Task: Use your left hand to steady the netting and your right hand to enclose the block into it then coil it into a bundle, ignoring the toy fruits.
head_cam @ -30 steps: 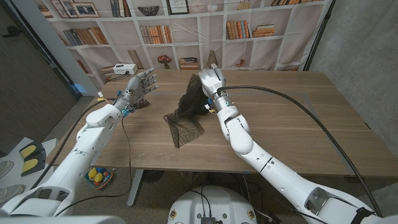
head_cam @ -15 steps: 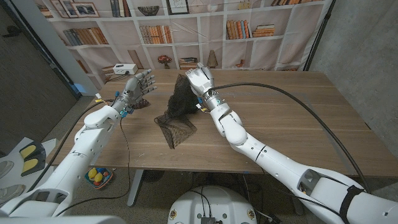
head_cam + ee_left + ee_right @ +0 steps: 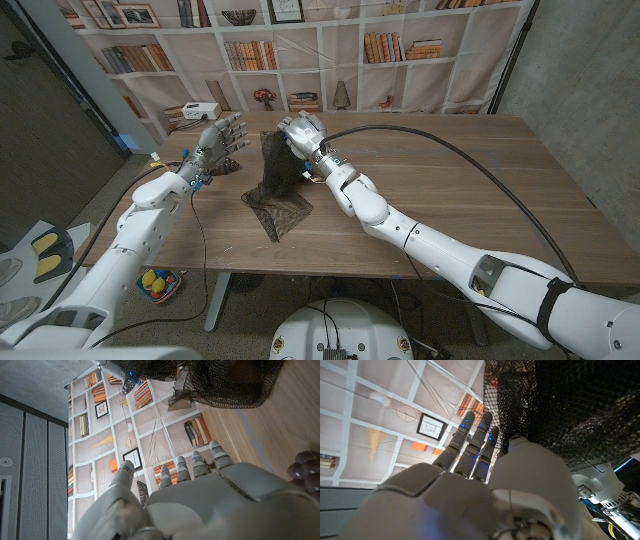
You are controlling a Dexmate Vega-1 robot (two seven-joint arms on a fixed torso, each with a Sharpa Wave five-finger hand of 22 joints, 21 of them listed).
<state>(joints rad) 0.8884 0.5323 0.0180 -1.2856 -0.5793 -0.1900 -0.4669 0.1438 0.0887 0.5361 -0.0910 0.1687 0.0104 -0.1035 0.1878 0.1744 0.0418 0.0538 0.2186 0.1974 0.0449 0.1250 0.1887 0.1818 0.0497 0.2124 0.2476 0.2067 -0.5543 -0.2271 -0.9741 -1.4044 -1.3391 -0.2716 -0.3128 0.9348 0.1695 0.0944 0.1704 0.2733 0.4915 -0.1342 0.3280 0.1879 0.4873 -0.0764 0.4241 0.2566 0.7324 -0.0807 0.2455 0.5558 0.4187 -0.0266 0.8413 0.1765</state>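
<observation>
The netting (image 3: 272,185) is a dark, limp mesh that drapes and bunches; it looks light and soft, likely to snag on fingertips and slump when let go, so I judge it best taken by a gathered fold near its raised top rather than by the loose skirt. It hangs from the right hand (image 3: 298,133), which grips its upper part and lifts it into a peak, while the lower edge spreads on the wooden worktop (image 3: 450,190). Acting as the pouch here, the mesh may hold the block (I cannot make it out through the dark weave). The left hand (image 3: 220,137) stands just beside the netting with fingers spread, holding nothing and apart from the mesh. Dark toy grapes (image 3: 306,471) lie near it.
</observation>
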